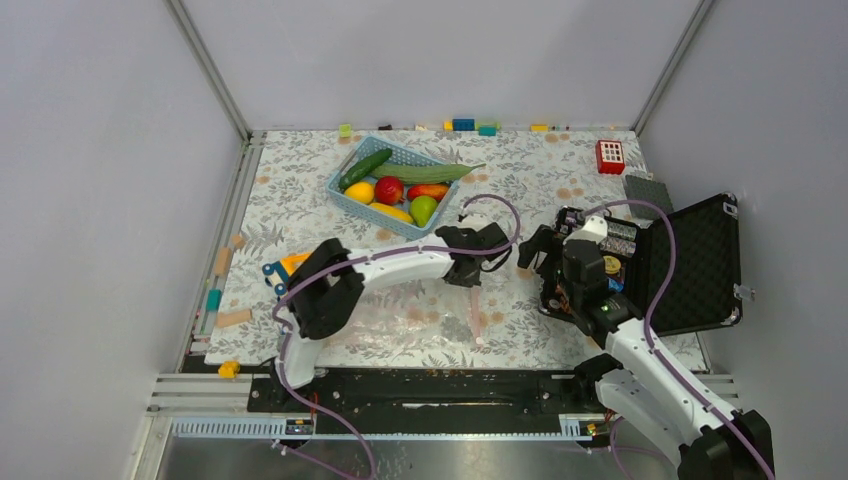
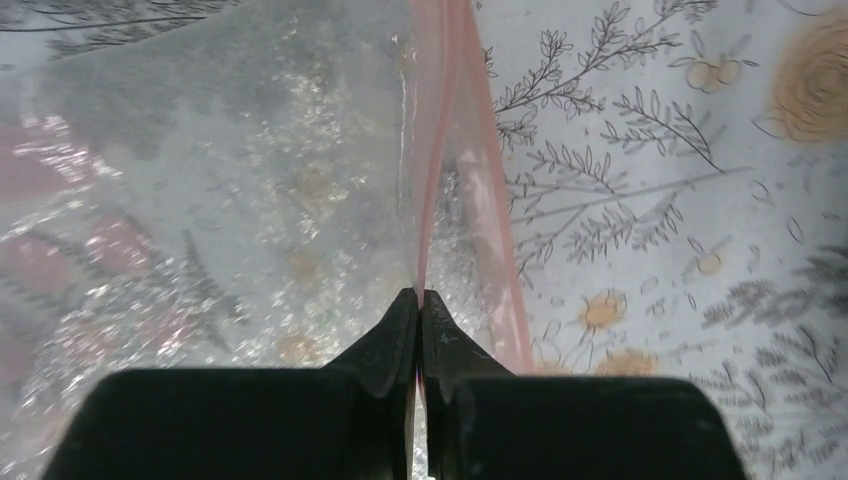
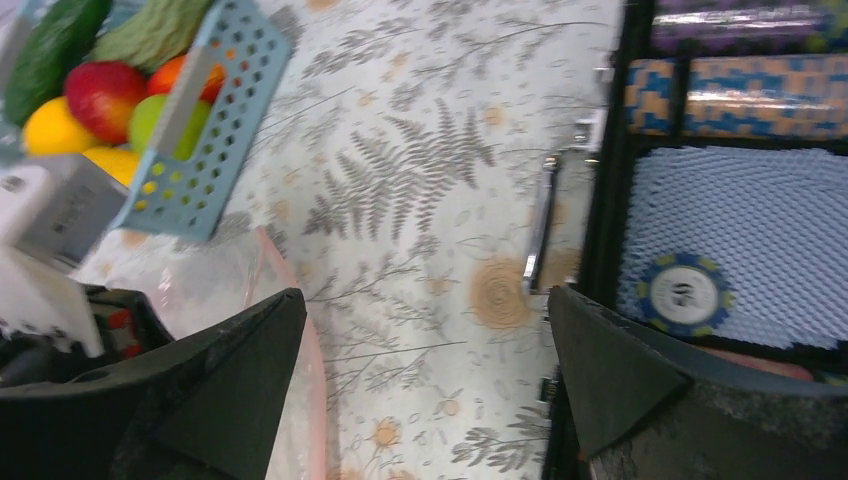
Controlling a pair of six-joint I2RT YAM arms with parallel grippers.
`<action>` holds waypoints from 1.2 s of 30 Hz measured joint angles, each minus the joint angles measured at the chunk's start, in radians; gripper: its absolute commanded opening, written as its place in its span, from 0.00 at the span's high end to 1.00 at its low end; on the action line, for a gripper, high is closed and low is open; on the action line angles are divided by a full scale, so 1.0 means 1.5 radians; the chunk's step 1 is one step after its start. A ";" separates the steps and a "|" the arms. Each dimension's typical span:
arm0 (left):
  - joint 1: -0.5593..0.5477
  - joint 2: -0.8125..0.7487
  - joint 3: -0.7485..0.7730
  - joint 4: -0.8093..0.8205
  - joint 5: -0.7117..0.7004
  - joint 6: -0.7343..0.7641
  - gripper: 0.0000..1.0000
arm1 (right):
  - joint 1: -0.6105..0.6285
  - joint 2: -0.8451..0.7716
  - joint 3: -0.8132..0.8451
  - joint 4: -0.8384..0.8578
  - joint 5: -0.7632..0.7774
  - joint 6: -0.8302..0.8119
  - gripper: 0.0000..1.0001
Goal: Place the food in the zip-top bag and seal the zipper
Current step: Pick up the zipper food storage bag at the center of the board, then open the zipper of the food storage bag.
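**Bright even light, soft wrist views**

Overhead view is bright, evenly lit and sharp; arms (image 1: 400,265) throw faint soft shadows on the table (image 1: 560,170). Left wrist view: white glare speckles the clear bag (image 2: 200,230), left fingers (image 2: 385,345) dark and blurry up close. Right wrist view is smeared, basket (image 3: 200,150) and case (image 3: 605,150) soft, right fingers (image 3: 230,380) out of focus.

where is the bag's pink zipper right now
Top view: the zipper lies near the table's front centre, on the zip-top bag's right edge. The left gripper is pinched shut on its far end.
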 measured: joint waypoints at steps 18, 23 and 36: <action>0.001 -0.414 -0.166 0.071 -0.001 0.106 1.00 | 0.001 0.077 0.002 0.188 -0.455 0.003 0.00; 0.001 -0.414 -0.166 0.056 -0.001 0.108 1.00 | 0.024 0.046 0.035 0.182 -0.480 0.019 0.00; 0.001 -0.438 -0.163 0.012 -0.001 0.088 1.00 | 0.209 0.171 0.139 0.097 -0.344 0.017 0.13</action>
